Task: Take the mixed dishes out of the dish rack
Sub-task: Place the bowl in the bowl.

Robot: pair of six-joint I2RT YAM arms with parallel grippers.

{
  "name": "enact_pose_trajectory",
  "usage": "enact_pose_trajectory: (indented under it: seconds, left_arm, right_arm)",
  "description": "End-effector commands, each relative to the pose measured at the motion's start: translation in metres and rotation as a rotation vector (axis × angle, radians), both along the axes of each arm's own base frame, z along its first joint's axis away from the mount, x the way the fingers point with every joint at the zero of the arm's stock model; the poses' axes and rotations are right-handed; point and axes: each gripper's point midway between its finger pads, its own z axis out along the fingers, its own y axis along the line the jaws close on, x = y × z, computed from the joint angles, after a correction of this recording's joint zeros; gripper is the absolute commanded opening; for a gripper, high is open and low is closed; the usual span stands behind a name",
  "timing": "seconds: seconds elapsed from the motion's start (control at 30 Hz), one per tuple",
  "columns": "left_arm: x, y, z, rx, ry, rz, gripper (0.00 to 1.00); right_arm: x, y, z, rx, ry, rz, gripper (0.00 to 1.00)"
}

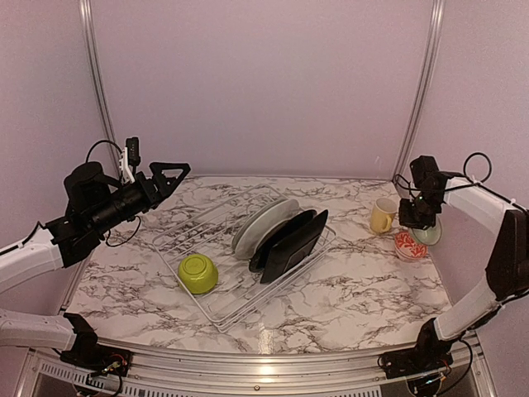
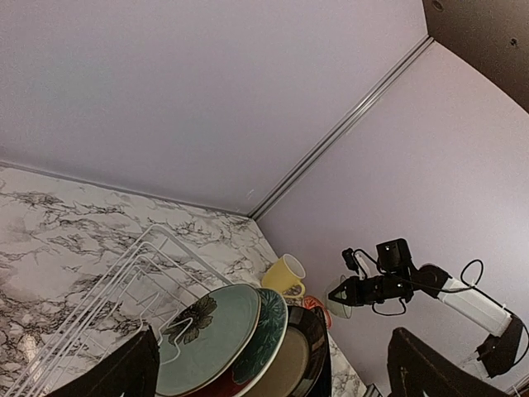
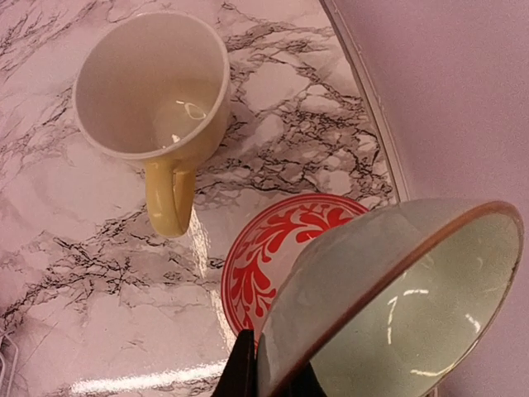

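We see the left gripper (image 1: 176, 175) spread wide in free air at frame left, by the far corner of the dish rack (image 1: 194, 223). The right gripper (image 1: 419, 221) clamps the rim of the tilted grey-green bowl (image 3: 397, 306) at frame right, hemmed by wall (image 1: 483, 116), mug (image 1: 383, 216) and red-patterned bowl (image 1: 409, 246).

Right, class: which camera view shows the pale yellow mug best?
The right wrist view: the pale yellow mug fills the upper left, mouth, inside and handle clear. The top external view shows it small, upright, right of the dish rack. The left wrist view shows it distant, base hidden behind plates.
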Motion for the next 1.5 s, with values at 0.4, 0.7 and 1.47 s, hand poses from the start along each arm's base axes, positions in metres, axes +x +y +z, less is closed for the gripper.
enact_pose_trajectory:
  seconds: [0.4, 0.7, 1.47]
  left_arm:
    - [-0.003, 0.002, -0.003, 0.008, 0.005, 0.000, 0.99]
    - [-0.002, 0.001, -0.004, 0.009, 0.008, 0.000, 0.99]
    - [0.005, -0.004, -0.017, 0.040, 0.064, -0.001, 0.99]
  right_arm:
    - [0.019, 0.004, -0.021, 0.019, -0.013, 0.016, 0.00]
    - [0.011, 0.005, -0.033, 0.028, 0.015, 0.019, 0.00]
    - [0.012, 0.013, -0.018, 0.053, -0.026, 0.063, 0.35]
